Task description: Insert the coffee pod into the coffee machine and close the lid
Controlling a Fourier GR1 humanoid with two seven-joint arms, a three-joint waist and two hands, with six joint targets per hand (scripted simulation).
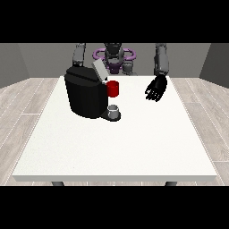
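front view. coffee machine [85, 95], black, sits on the far left part of the white table [116, 152]. its lid [100, 70] is a pale flap tilted up at the machine's top right, so still open. a red thing at the machine [113, 88] shows just right of the body, under the lid.

a grey thing [114, 108] stands on the machine's base plate, below the red thing. its shape is that of an open, hollow cup and does not fit the coffee pod, so i log it as a cup.

hand at the view's right [156, 89]: hangs above the table's far right, well apart from the machine, fingers spread and pointing down, holding nothing. the arm at the view's left runs down behind the machine; its hand is hidden, state not known.

judgement: lid not closed; whether the insertion is done cannot be read from this view.

risks from here:
- the raised lid is thin and tilted; a push from the side could shove the whole machine across the table instead of swinging the lid down.
- a hand working behind the machine is out of sight of this camera, so a snag on the lid hinge would go unnoticed.
- a sweep toward the lid could knock the grey cup off the base plate.
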